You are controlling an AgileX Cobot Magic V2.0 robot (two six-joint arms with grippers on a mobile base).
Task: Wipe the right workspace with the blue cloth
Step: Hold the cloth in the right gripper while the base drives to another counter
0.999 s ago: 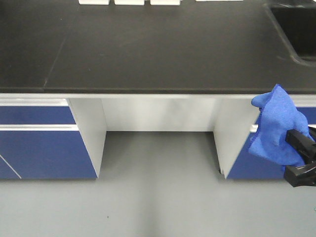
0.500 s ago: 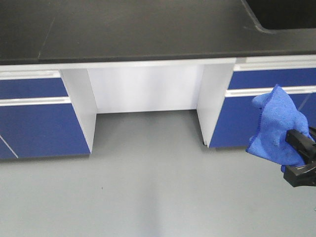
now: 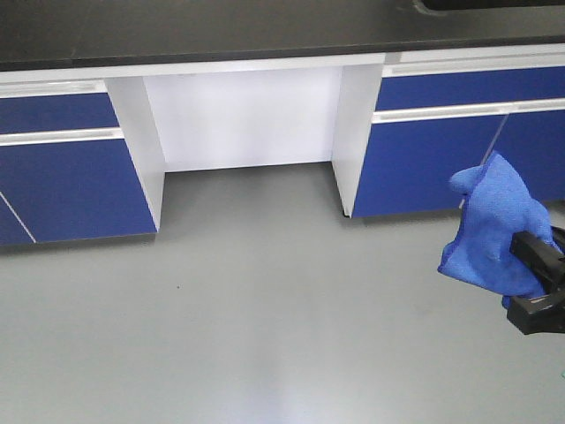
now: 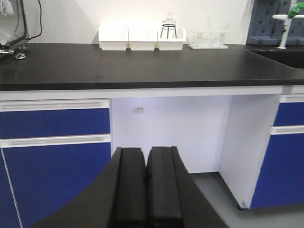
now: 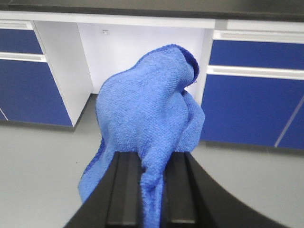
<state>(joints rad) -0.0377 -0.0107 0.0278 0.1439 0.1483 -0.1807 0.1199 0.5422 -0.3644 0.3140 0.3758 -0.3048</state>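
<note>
Front view: the bench [image 3: 221,31] shrinks to a strip along the upper frame edge. A second ago its front edge lay about a quarter of the way down the frame. The floor [image 3: 265,336] now fills most of the view, and the sink [image 4: 280,54] has slid almost out past the upper right corner. The cloth [image 3: 493,225] and the right gripper [image 3: 537,296] keep their place at the right frame edge throughout, so the base appears to be backing off while the arm stays fixed.

Right wrist view: the right gripper [image 5: 152,185] is clamped on the lower fold of the cloth [image 5: 147,109]. The rest of the cloth stands bunched above the fingers [image 5: 126,190], in the air, well apart from any bench edge.

Left wrist view: the left gripper [image 4: 146,185] has its fingers pressed together with nothing between them. It faces a bench carrying white trays [image 4: 142,38] at its rear edge.

Reading: the grip survives the retreat. Wiping has not begun, and the right workspace is not identifiable in any view, so travel to it probably comes first.
</note>
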